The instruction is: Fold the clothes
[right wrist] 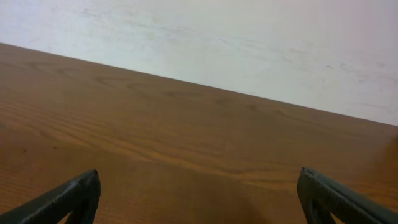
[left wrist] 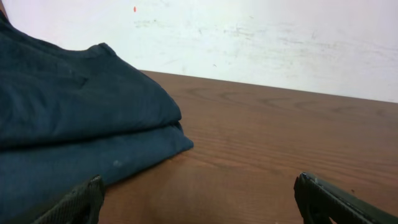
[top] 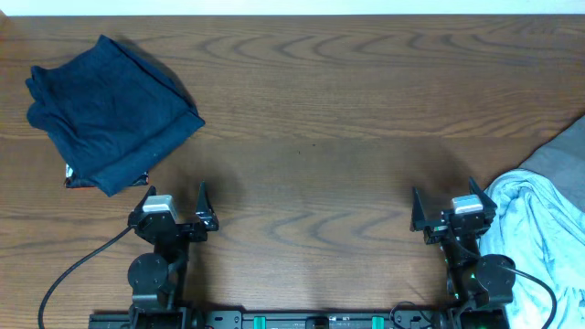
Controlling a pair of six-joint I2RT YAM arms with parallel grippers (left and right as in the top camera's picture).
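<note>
A folded dark blue garment (top: 108, 114) lies at the far left of the wooden table (top: 320, 119); it also fills the left of the left wrist view (left wrist: 74, 130). A crumpled light blue and grey pile of clothes (top: 547, 224) lies at the right edge. My left gripper (top: 174, 196) is open and empty near the front edge, just below the blue garment; its fingers show in the left wrist view (left wrist: 199, 202). My right gripper (top: 454, 203) is open and empty, just left of the light pile; only bare wood lies between its fingers (right wrist: 199, 199).
A white wall (right wrist: 217, 43) rises behind the table's far edge. The arm bases and a black cable (top: 69, 279) sit at the front edge.
</note>
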